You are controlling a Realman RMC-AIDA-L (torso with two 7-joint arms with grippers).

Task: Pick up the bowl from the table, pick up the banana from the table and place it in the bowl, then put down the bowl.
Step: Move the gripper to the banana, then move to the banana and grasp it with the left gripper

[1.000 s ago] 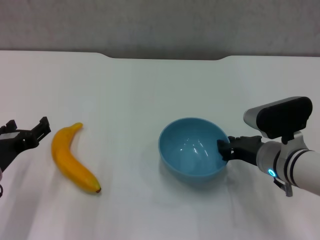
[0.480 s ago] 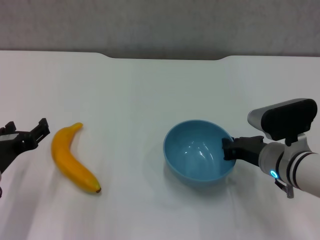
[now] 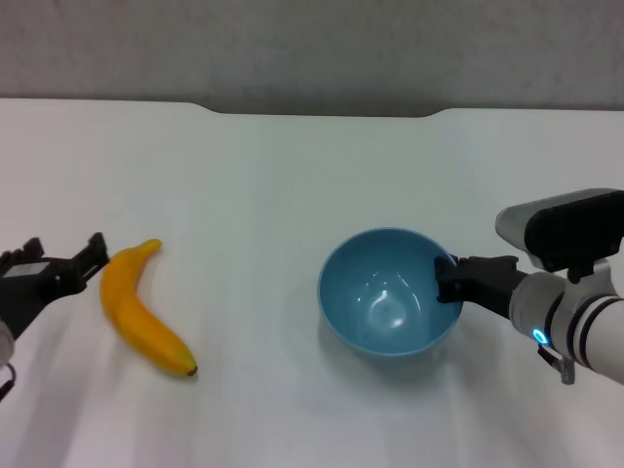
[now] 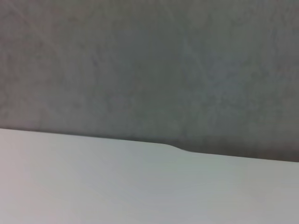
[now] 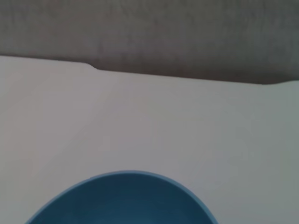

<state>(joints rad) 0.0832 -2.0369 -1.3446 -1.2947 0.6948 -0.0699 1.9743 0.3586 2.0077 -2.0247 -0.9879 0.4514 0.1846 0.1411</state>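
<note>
Two grippers at a white table, one on a blue bowl, one beside a banana

Seen from the head camera: wide white table with a notched far edge, grey wall behind. Right of centre, light-blue bowl, glossy, deep-sided, hollow facing up and holding nothing. Right gripper clamped on the bowl's right rim, one dark finger inside the wall, white forearm with a small blue light reaching in from the right edge. Whether the bowl's base touches the table or hangs just above: cannot tell.

On the left, yellow-orange banana lying flat on the table, stem end pointing away from the robot, dark tip toward it, well apart from the bowl. Left gripper just beside the banana's stem end, black fingers spread apart, holding nothing, not touching the fruit.

Right wrist camera: far arc of the bowl's blue rim against white tabletop and the notched edge. Left wrist camera: only tabletop, notch and grey wall.
</note>
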